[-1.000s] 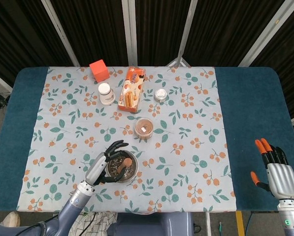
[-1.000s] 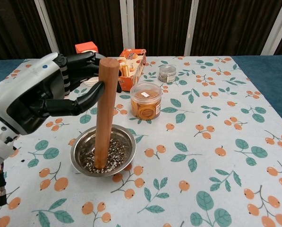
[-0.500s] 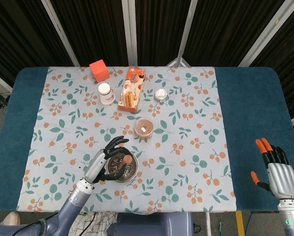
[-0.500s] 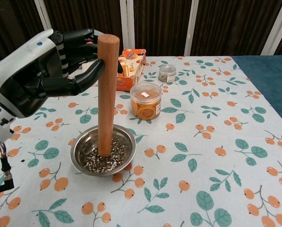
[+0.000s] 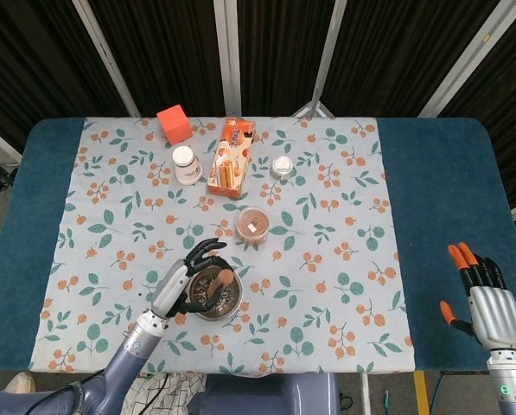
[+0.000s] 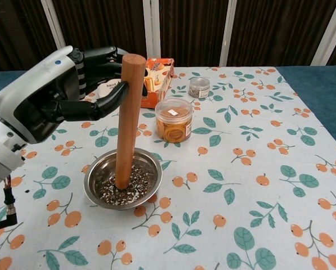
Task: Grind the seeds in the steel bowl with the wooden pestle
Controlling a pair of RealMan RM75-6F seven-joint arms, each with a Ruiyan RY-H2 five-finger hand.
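Observation:
A steel bowl (image 6: 151,167) (image 5: 232,304) of dark and pale seeds (image 6: 133,184) sits near the table's front left. The wooden pestle (image 6: 128,121) (image 5: 226,277) stands nearly upright in it, its lower end pressed into the seeds. My left hand (image 6: 49,98) (image 5: 181,279) grips the pestle near its top, black fingers wrapped around the shaft. My right hand (image 5: 484,300) hovers far off over the blue cloth at the right, orange-tipped fingers spread, holding nothing; the chest view does not show it.
Behind the bowl stands a clear jar of orange slices (image 6: 174,120). Further back lie an open snack box (image 6: 156,73), a small lidded jar (image 6: 199,87), a white jar (image 5: 185,163) and a red cube (image 5: 174,124).
My left hand has shifted the pestle slightly within the bowl, raising it and then lowering it a little while tilting its top. The right hand has stayed still.

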